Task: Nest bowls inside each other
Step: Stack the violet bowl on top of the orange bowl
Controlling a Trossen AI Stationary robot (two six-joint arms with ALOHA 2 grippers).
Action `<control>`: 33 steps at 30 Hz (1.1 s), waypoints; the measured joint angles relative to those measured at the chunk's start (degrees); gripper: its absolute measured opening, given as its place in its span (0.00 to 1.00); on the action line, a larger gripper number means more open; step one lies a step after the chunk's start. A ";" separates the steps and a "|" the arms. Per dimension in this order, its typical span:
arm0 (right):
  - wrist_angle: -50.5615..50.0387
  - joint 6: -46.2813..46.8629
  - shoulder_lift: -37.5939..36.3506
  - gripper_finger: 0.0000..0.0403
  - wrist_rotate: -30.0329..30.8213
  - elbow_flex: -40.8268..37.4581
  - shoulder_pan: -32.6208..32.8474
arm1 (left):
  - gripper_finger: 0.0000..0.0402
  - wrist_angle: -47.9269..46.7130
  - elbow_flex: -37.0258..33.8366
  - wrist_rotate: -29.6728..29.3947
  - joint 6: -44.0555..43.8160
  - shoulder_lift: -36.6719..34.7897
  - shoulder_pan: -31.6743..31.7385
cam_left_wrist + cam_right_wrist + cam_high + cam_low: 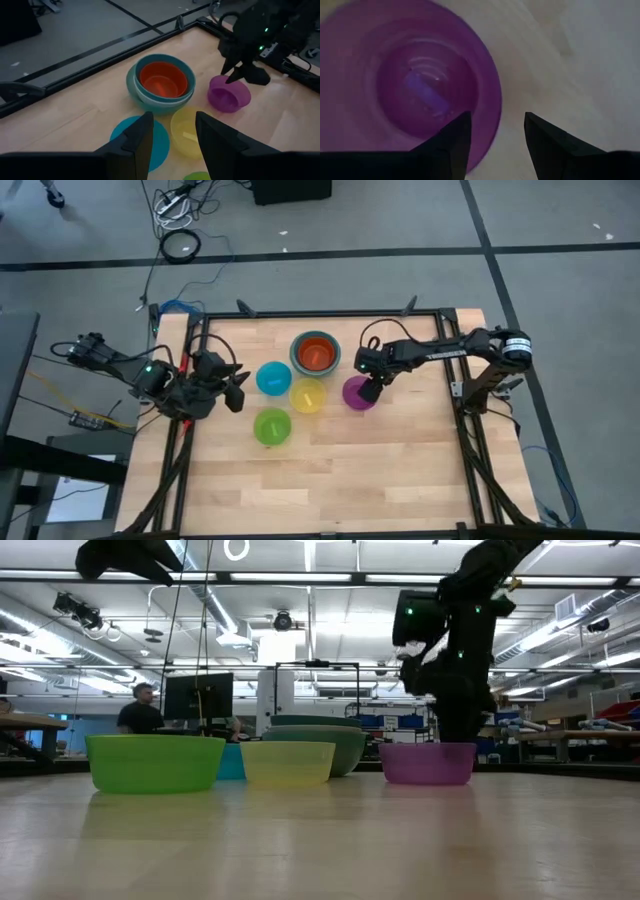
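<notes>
A stack of bowls (315, 352) stands at the far middle of the table, with the orange bowl (162, 80) innermost. In front of it, each on its own base, stand the blue bowl (273, 378), the yellow bowl (308, 395), the purple bowl (352, 394) and the lime-green bowl (272, 426). My right gripper (371, 391) is open and points down at the purple bowl's right side. One finger is over the bowl's hollow (420, 75) and the other is outside its rim. My left gripper (237, 392) hangs open above the table, left of the blue bowl.
Black frame rails (330, 314) run along the table's far and side edges. Bare wood (330, 490) fills the near half of the table. In the low view, a person (140, 708) sits in the room behind the table.
</notes>
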 joint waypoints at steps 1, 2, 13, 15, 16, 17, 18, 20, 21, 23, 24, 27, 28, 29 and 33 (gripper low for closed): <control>1.14 0.01 0.33 0.42 -0.01 -0.78 -0.08 | 0.39 -0.08 0.00 0.00 0.01 0.00 0.00; 1.51 0.01 0.60 0.42 0.04 -1.46 -0.12 | 0.39 -0.26 0.00 0.00 0.01 0.00 0.00; 2.09 -2.93 1.29 0.03 -7.84 -1.95 -2.70 | 0.39 -0.74 0.00 -0.28 0.08 0.00 0.00; 0.35 -3.01 1.29 0.02 -8.25 -0.62 -2.79 | 0.39 -0.92 0.00 -0.33 0.08 0.00 0.00; -0.62 -3.42 1.29 0.01 -8.31 0.36 -2.80 | 0.39 -0.92 0.00 -0.42 0.08 0.00 0.00; -1.48 -3.91 1.21 0.01 -8.42 1.47 -2.60 | 0.39 -0.99 0.00 -0.46 0.08 0.00 0.00; -2.13 -4.06 0.95 0.01 -8.44 2.64 -2.19 | 0.39 -1.05 0.00 -0.56 0.08 0.00 0.00; -2.18 -4.39 0.35 0.00 -8.36 5.61 -1.04 | 0.39 -1.05 0.00 -0.87 0.08 0.00 0.00; -1.73 -4.90 0.10 0.00 -8.43 7.35 -0.48 | 0.39 -1.09 0.00 -0.92 0.08 0.00 0.00; -0.11 -5.99 -0.03 0.00 -7.69 11.06 0.47 | 0.39 -1.08 0.00 -1.68 0.08 0.00 0.00; 0.82 -6.73 0.03 0.00 -6.45 12.90 0.84 | 0.39 -1.09 0.00 -2.06 0.08 0.00 0.00; 5.86 -9.49 0.05 0.00 -1.51 17.51 0.31 | 0.39 -1.09 0.00 -3.16 0.08 0.00 0.00; 7.83 -10.25 0.05 0.00 -0.55 18.58 -0.38 | 0.39 -1.08 0.00 -3.38 0.09 0.01 0.00; 9.82 -10.95 0.07 0.00 -0.09 19.51 -1.34 | 0.39 -1.09 0.00 -3.48 0.08 0.02 0.00; 17.76 -12.30 0.09 0.00 -0.15 20.94 -5.59 | 0.39 -1.06 0.00 -3.80 -0.03 0.00 0.00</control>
